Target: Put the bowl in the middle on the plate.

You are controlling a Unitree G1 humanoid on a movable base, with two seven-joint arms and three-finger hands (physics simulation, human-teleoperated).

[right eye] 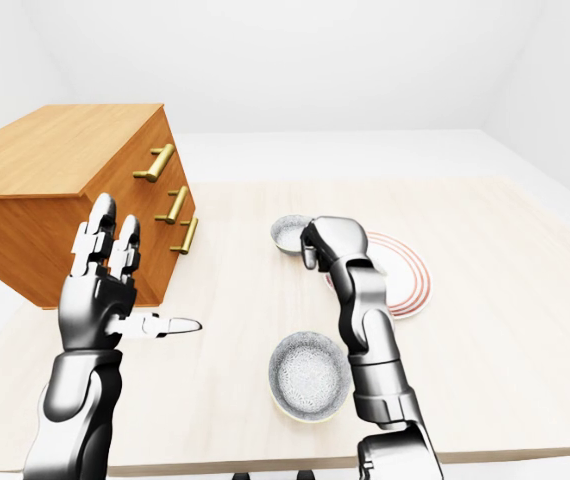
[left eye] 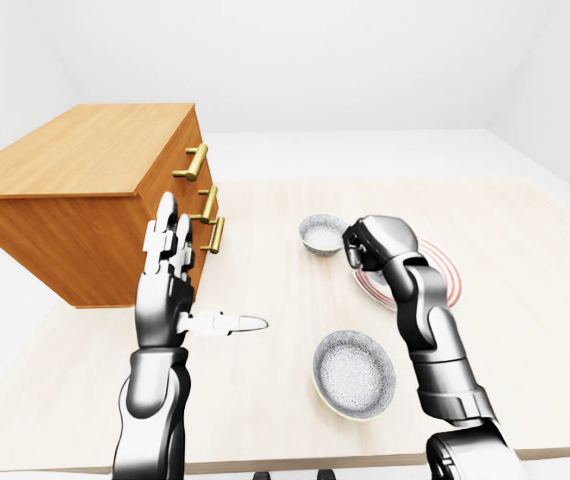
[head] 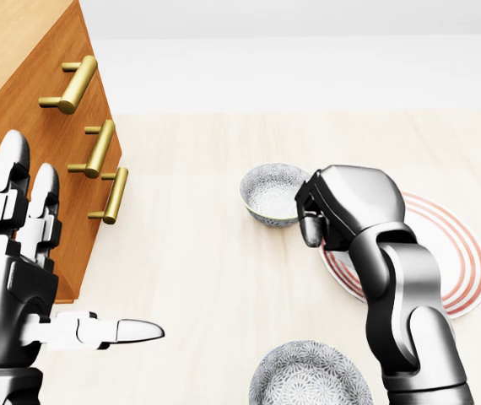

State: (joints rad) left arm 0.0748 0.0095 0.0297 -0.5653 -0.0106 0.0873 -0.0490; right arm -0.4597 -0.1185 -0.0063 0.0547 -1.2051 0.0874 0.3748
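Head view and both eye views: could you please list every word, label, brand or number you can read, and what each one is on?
No readable text shows in any view.
Chest of drawers: plain wood with brass handles, no label.
Upper bowl: fine grey pattern only, no letters.
Lower bowl: the same pattern, no letters.
Plate: red rings only.

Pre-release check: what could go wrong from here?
Right hand hangs over the plate's left rim in the head view, not its centre: a release may leave the middle bowl tilted there. Its knuckles are close beside the patterned bowl; a nudge seems possible. The middle bowl is hidden; grip unverified.
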